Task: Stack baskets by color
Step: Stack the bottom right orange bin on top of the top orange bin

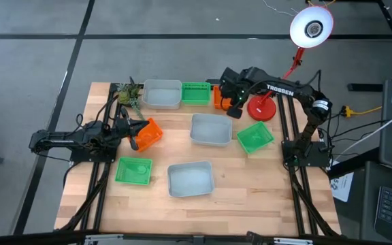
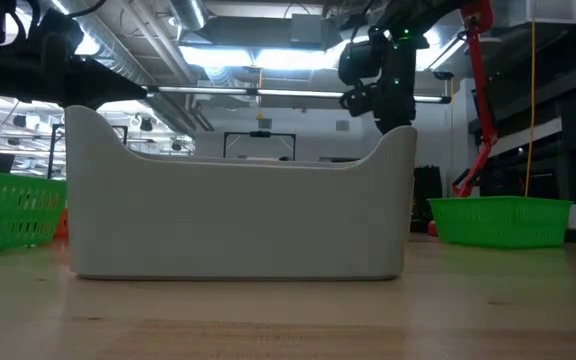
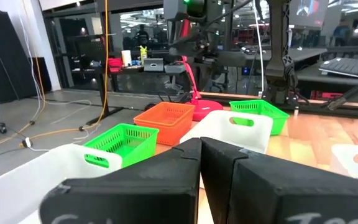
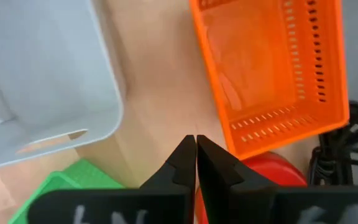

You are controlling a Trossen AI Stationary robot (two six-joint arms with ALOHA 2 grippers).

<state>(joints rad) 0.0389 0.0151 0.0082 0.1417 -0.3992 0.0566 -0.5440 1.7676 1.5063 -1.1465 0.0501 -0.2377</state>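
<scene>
The counter [image 1: 250, 190] carries scattered baskets. Just beside the red lamp base [image 1: 261, 109], the right pincer [image 4: 196, 144], closed and empty, hovers at the orange basket [image 4: 269, 68]. The left pincer [image 3: 201, 149], also closed, holds nothing.

far row: three baskets [image 1: 182, 93] side by side | lamp base [image 1: 261, 109] just right

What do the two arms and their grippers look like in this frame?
Both arms are black, jointed, on black frame mounts at the table's sides. The right arm carries white TROSSEN lettering and a small green light near the wrist; black cables run along both. The left gripper and right gripper have dark, angular, wedge-shaped fingers, with faint white lettering on the bodies behind them.
</scene>
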